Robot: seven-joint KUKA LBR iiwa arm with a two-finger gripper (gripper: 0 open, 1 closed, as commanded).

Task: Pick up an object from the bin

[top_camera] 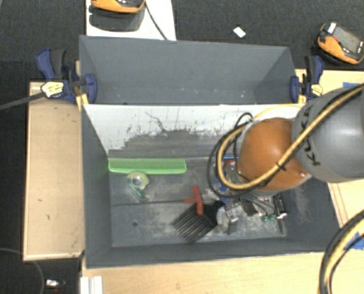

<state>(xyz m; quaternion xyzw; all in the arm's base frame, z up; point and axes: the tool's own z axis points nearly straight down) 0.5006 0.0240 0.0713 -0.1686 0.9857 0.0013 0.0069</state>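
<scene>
The jaws, hidden under the arm's orange cover (pixel 268 155) so I cannot tell whether they're spread, sit just right of the black comb (pixel 193 223), a small red piece (pixel 197 201) just above that comb.

bin (pixel 98 188): grey metal; back wall pale, streaked with dark scuffs
long flat comb (pixel 147 165): light green, plain
small round thing (pixel 137 184): clear with faint green tint, kind unclear
toothed comb (pixel 193 223): black, fine parallel teeth
small stick (pixel 197 199): red-orange, plain
wrist cover (pixel 270 155): orange-brown, glossy, no pattern
arm (pixel 347 139): grey, black lettering on the side
cables (pixel 230 144): one yellow, several black
small bit by the cover (pixel 229 162): blue, kind unclear
</scene>
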